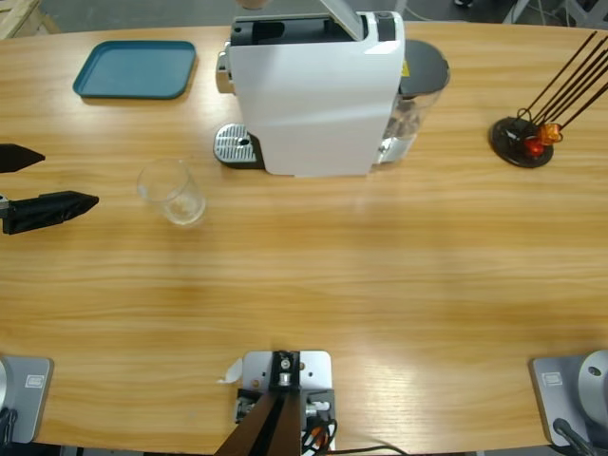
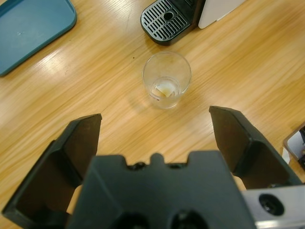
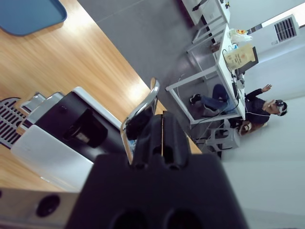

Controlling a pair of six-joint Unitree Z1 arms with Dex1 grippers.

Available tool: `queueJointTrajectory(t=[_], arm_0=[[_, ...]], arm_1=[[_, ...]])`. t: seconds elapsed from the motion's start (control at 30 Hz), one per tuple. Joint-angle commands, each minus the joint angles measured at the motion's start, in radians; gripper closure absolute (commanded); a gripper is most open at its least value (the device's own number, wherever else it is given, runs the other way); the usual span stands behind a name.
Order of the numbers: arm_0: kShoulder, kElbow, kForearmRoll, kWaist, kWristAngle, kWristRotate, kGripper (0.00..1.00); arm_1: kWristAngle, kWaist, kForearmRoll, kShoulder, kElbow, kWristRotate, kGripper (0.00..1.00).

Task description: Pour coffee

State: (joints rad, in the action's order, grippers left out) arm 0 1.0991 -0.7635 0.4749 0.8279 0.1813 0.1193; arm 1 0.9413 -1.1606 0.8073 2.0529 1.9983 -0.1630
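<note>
The long light-wood surface [image 1: 380, 285] carries everything. Biggest on it is the white box-shaped coffee machine [image 1: 313, 95], standing at the far middle with its silver lever raised, a perforated metal drip grate [image 1: 236, 145] jutting from its left end and a clear water tank with a dark lid [image 1: 420, 81] at its right end. Toward the far left corner lies a teal rectangular plastic tray [image 1: 136, 68]. Near the right edge sits a small round black stand holding thin dark sticks [image 1: 521, 141].

The left tool [image 1: 33, 182] comes in from the left edge, its two black jaws spread wide and holding nothing, aimed at the clear glass tumbler [image 2: 167, 86]. The tumbler stands upright just in front of the drip grate, apart from it and from the jaws. Only a thin pale-brown trace of coffee [image 2: 165, 90] lies at its bottom.

The right tool [image 3: 162, 129] is up at the machine's silver lever [image 3: 141, 110], jaws pressed together there; whether they pinch the lever I cannot tell. A seated person [image 3: 248, 107] shows small in the room behind.
</note>
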Motion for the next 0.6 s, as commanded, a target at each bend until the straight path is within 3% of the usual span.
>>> queueJointTrajectory(t=[0.03,0.6], arm_0=[[0.027,0.032,-0.011,0.007,0.008,0.005,0.023],[0.027,0.032,-0.01,0.007,0.004,0.005,0.023]], arm_1=[[-0.078,-0.011,0.019,0.129,-0.027,0.042,1.0],[-0.127,-0.011,0.03,0.173,-0.031,0.117,1.0]])
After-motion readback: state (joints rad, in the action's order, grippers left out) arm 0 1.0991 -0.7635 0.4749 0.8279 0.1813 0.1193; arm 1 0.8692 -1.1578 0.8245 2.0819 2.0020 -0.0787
